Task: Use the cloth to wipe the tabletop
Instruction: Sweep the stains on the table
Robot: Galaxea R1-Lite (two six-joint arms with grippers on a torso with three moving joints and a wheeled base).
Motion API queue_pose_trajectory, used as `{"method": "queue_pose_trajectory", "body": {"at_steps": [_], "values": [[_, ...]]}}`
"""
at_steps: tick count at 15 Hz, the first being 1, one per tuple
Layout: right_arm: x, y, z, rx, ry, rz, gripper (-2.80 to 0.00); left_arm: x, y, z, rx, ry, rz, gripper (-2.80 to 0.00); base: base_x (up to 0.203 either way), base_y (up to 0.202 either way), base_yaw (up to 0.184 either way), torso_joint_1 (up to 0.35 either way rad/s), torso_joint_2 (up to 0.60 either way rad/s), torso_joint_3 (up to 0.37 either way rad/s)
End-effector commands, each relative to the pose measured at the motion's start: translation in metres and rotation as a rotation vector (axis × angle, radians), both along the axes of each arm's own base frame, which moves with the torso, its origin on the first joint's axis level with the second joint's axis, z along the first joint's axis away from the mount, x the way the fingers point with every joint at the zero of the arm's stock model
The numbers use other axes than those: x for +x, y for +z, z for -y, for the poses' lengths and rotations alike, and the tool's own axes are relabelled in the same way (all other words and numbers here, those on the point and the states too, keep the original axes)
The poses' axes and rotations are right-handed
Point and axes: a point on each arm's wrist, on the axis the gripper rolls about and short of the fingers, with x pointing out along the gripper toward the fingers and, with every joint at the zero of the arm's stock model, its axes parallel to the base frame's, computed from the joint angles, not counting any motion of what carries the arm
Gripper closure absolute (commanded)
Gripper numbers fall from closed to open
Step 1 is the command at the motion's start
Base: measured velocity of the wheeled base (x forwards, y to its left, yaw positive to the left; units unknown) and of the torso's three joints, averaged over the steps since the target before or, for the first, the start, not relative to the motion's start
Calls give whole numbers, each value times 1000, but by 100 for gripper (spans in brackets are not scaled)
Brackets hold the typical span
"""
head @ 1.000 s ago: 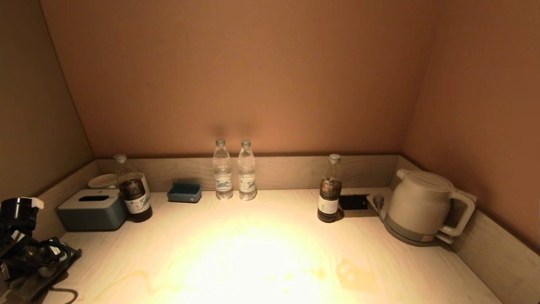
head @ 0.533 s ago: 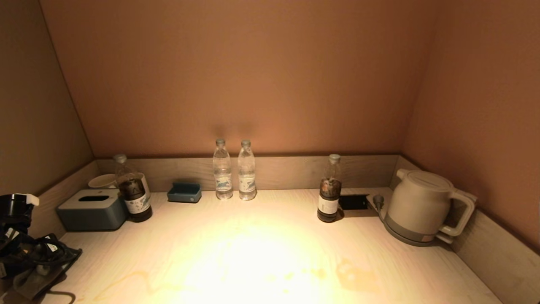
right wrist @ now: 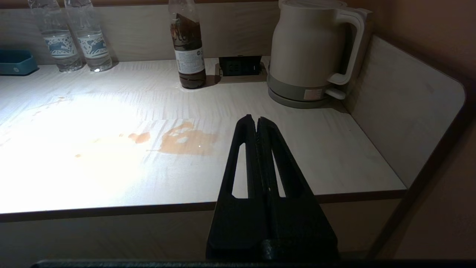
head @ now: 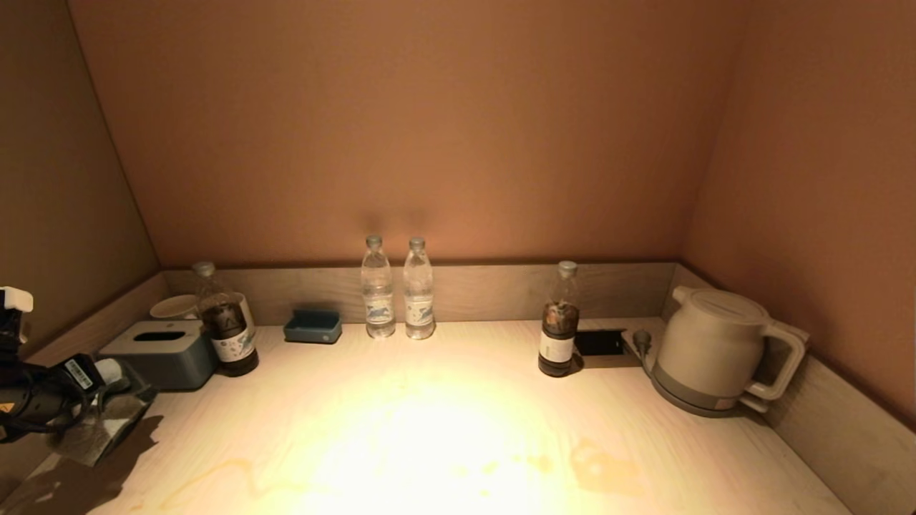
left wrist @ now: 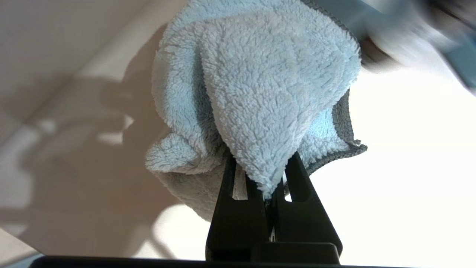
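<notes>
left gripper (left wrist: 273, 175) clamped on cloth (left wrist: 256, 93) | at 8 o'clock, we have lifted it off the tabletop (head: 429, 429) | right gripper (right wrist: 257, 123) closed, empty, parked | spill (right wrist: 187, 139) at 5 o'clock unwiped

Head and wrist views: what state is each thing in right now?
Left gripper: shut on the cloth, above the table's left end.
Right gripper: shut, empty, off the front edge.
Tabletop: brown spills unwiped.
Kettle: on its base, lid shut.
Four bottles: upright, capped.
</notes>
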Motion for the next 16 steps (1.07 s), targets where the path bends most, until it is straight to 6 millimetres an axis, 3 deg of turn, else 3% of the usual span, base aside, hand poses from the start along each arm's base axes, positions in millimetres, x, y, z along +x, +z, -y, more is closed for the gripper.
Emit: {"method": "queue_pose_trajectory", "body": {"at_steps": [1,2,5,10,13,16], "values": [[0,0,0,0,0,-1,0,-7,18,16,11,-49,51,0,0,0,0,0,0,0],[0,0,0,0,0,-1,0,-3,20,31,12,-110,44,0,0,0,0,0,0,0],[0,0,0,0,0,-1,0,18,23,51,39,-224,36,0,0,0,0,0,0,0],[0,0,0,0,1,-1,0,43,21,62,30,-305,-70,0,0,0,0,0,0,0],[0,0,0,0,0,-1,0,46,16,72,13,-338,-147,0,0,0,0,0,0,0],[0,0,0,0,0,-1,0,51,-6,84,5,-372,-230,0,0,0,0,0,0,0]]}}
